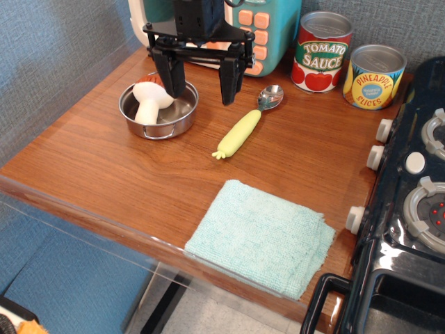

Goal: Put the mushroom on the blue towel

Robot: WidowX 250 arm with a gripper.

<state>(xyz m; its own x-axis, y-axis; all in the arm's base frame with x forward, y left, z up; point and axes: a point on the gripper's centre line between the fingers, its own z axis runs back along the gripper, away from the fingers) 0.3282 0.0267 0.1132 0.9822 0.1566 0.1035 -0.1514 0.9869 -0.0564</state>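
The mushroom (pixel 149 101) lies on its side in a steel pot (pixel 158 111) at the back left, white stem toward me, reddish cap mostly hidden behind. My gripper (pixel 200 87) hangs open above the pot's right rim, its left finger over the pot beside the mushroom, its right finger outside the pot. It holds nothing. The blue towel (pixel 261 235) lies folded at the front edge of the counter, well away from the gripper.
A yellow corn-handled spoon (pixel 243 129) lies right of the pot. A toy microwave (pixel 261 28) stands behind the gripper. Tomato sauce can (pixel 321 52) and pineapple can (pixel 375 76) stand at the back right. A black stove (pixel 410 209) borders the right side.
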